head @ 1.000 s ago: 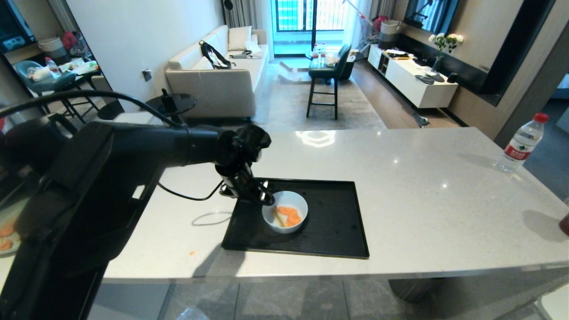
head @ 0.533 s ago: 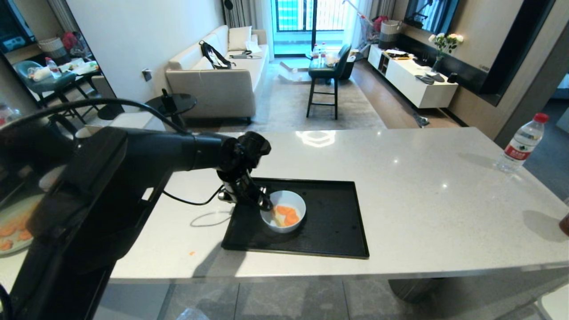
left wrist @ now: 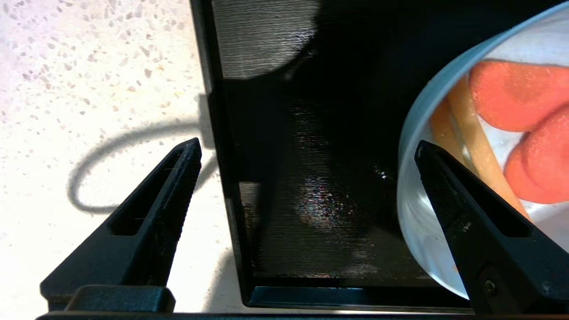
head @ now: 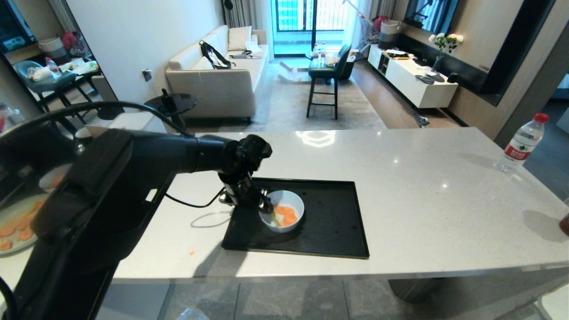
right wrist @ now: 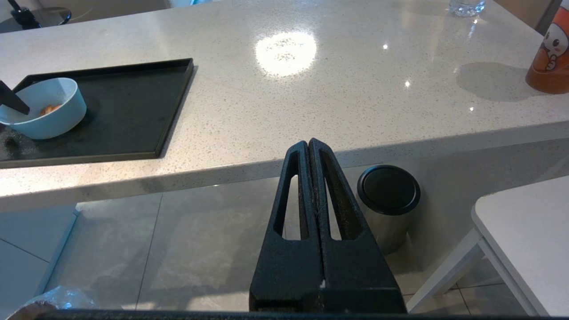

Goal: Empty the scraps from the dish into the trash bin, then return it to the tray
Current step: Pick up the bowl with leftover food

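The dish (head: 282, 222), a small white bowl, stands on the left part of the black tray (head: 329, 231) with the orange and pale yellow scraps (head: 286, 215) in it. My left gripper (head: 260, 204) hangs open at the dish's left rim. In the left wrist view one finger (left wrist: 466, 213) reaches over the dish (left wrist: 413, 213) beside the scraps (left wrist: 511, 93). The other finger stands over the counter beyond the tray's (left wrist: 311, 178) rim. Only a sliver of the trash bin's crinkly liner (right wrist: 53, 300) shows on the floor. My right gripper (right wrist: 308, 142) is shut and parked higher than the counter top.
A water bottle (head: 520, 144) and an orange cup (right wrist: 551, 58) stand at the counter's right end. A steel cylinder with a black top (right wrist: 389, 191) sits on the floor under the counter, beside a white seat (right wrist: 524, 240). A small orange crumb (head: 191, 253) lies left of the tray.
My left gripper has come down slightly at the dish's left rim, still open. The dish has slid a touch to the left on the tray.
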Controlling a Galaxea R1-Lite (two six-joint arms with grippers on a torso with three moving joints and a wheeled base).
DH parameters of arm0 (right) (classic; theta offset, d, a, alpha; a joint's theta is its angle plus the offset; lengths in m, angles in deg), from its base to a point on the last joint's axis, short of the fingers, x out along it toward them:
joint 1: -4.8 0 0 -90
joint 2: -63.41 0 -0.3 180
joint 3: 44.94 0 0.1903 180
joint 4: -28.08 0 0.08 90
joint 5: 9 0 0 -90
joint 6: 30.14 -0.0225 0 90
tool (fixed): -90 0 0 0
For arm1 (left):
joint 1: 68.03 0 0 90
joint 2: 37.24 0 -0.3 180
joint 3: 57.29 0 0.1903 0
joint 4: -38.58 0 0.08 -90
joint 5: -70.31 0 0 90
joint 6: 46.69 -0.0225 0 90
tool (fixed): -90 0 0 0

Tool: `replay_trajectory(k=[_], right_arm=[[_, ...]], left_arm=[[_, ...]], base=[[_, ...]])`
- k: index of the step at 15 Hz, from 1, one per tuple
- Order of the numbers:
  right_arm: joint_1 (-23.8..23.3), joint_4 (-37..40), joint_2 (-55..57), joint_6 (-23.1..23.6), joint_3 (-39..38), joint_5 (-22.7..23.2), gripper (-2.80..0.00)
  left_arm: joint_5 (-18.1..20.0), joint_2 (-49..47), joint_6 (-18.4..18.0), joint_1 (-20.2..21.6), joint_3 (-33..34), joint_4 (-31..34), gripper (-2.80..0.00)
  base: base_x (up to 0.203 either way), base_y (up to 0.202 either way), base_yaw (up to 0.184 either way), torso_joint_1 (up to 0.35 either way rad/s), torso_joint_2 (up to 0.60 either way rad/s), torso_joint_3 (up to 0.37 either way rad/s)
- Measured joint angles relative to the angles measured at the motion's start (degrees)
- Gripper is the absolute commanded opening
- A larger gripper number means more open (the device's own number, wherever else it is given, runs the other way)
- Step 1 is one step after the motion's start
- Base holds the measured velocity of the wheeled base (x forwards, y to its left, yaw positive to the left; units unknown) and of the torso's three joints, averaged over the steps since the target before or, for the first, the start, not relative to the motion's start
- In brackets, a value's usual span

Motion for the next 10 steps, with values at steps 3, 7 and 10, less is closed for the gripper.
replay_trajectory(k=[3,7,10], right_arm=[[0.0,0.02,0.0,-0.01,0.0,0.0,-2.8],[0.0,0.0,0.0,-0.01,0.02,0.01,-2.8],[0.0,0.0,0.0,0.02,0.02,0.01,-2.8]], left_arm=[[0.07,-0.09,0.69,-0.77,0.01,0.01,0.0],[0.07,-0.72,2.91,-2.27,0.04,0.0,0.0],[0.08,-1.43,2.9,-2.73,-0.04,-1.42,0.0]], base=[[0.0,0.0,0.0,0.0,0.0,0.0],[0.0,0.0,0.0,0.0,0.0,0.0],[0.0,0.0,0.0,0.0,0.0,0.0]])
